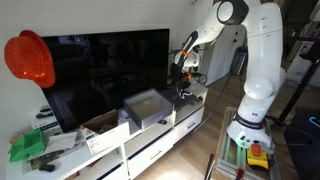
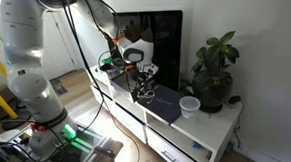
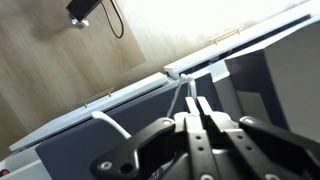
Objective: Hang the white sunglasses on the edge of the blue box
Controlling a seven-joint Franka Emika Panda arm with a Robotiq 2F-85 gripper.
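Observation:
My gripper (image 1: 185,88) hangs over the low white TV cabinet, just beside the near end of the blue box (image 1: 148,105), an open-topped box that looks dark blue in an exterior view (image 2: 167,106). The gripper also shows in an exterior view (image 2: 142,89). In the wrist view the fingers (image 3: 192,102) are pressed together. A thin white arm of the white sunglasses (image 3: 178,90) sticks out from the fingertips. Another curved white piece (image 3: 112,124) lies to the left over a dark surface. The lenses are hidden.
A large black TV (image 1: 105,70) stands behind the box. A white cup (image 2: 190,106) and a potted plant (image 2: 215,72) stand past the box. Green items (image 1: 28,147) lie at the cabinet's far end. An orange-red helmet (image 1: 30,58) hangs on the upper corner of the TV.

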